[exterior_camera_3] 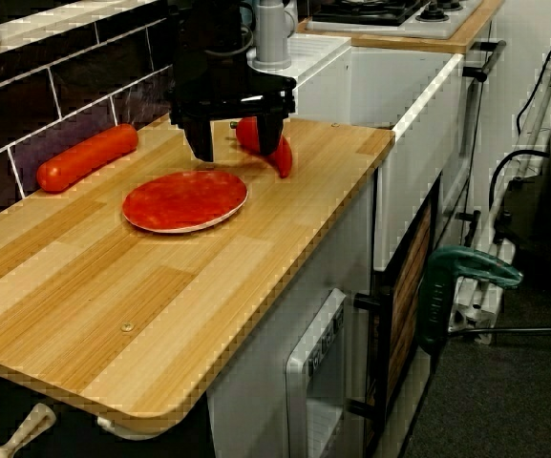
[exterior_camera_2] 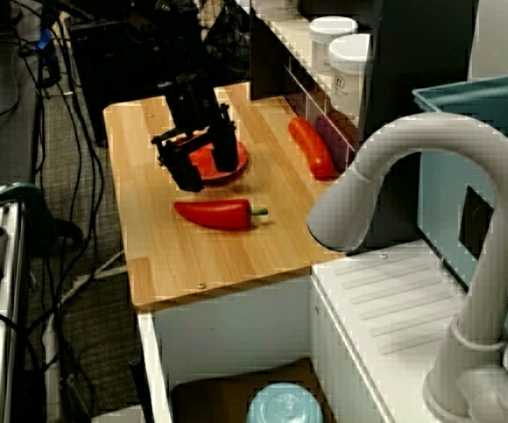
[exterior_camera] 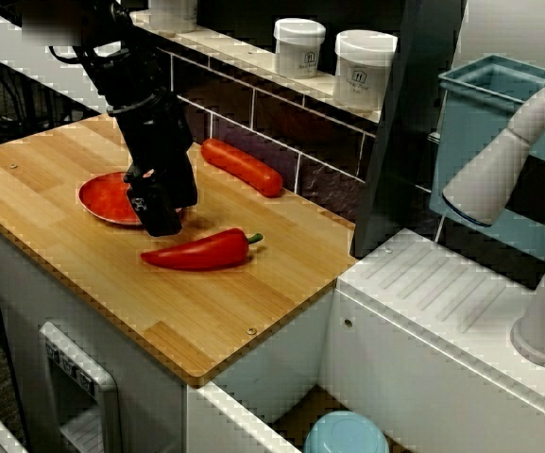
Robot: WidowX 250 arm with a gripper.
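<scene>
Hand: your hand (exterior_camera_2: 208, 172) is spread wide open and holds nothing, low over the red plate (exterior_camera_3: 184, 200).
Pepper: the red pepper (exterior_camera: 201, 251) lies flat on the desk (exterior_camera: 234, 316), just beside your plate.
Writing: the white jars (exterior_camera: 364, 68) have labels, too small to read.

— Where was the gripper (exterior_camera_3: 235, 151)?
— It hung just over the far rim of the red plate (exterior_camera_3: 184, 200), with its jaws apart.
— And the red pepper (exterior_camera_3: 281, 160)?
— It was partly hidden behind the finger nearer the counter's edge, on the wooden counter (exterior_camera_3: 113, 286) beyond the plate.
— Anything else?
— A long red sausage (exterior_camera_3: 86, 157) lay along the tiled wall (exterior_camera_3: 27, 110), apart from the plate.
</scene>
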